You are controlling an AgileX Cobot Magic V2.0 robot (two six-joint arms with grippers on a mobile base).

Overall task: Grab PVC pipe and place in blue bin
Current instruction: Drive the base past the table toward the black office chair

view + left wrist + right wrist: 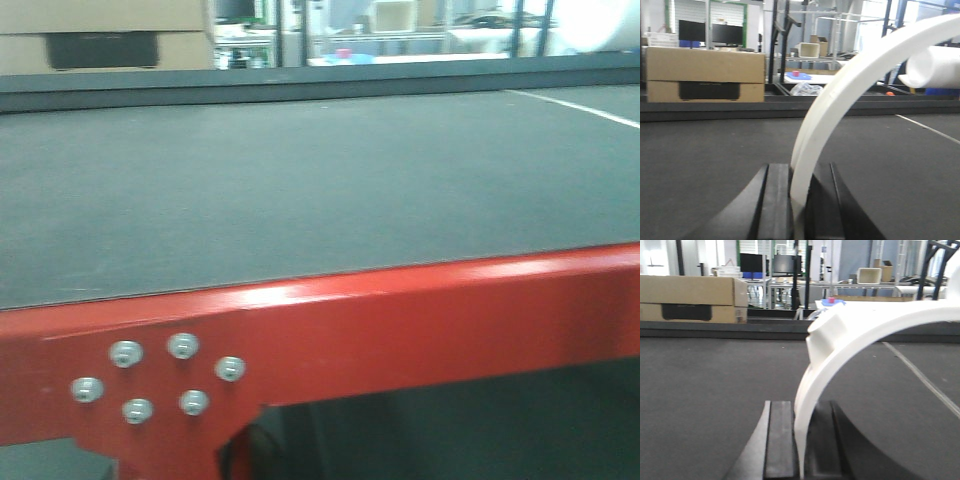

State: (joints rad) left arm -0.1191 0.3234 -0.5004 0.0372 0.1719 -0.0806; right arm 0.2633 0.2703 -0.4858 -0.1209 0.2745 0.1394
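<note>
My left gripper (800, 170) has its jaws closed on a white curved pipe (840, 92). The two black fingers (776, 200) press its lower end from either side, with no gap showing. From the grip it rises straight up out of the jaws, then sweeps up and away to their right and leaves the left wrist view at the top right corner. It looks like plastic and I take it for the task's pipe, though I cannot see its cross-section.

My right gripper (800, 407) is likewise clamped, on a second white curved piece (860, 327). It also stands up from between the fingers (777, 440) and bends over to the right of the jaws. It carries a thicker moulded collar (827, 337) well above the grip.

Below and ahead of both pairs of jaws lies the dark grey table mat (700, 150), with a thin white line (930, 129) crossing it ahead and to the right. Beyond the mat's far edge, ahead and to the left of the jaws, stands a cardboard box (705, 75). Ahead and to the right of the left jaws lies a white foam roll (935, 67). The front view shows the mat set in a red frame (400, 320) with six bolts (182, 346) at a corner plate. A blue thing (799, 76) far ahead of the left jaws is too small for me to tell whether it is the bin.
</note>
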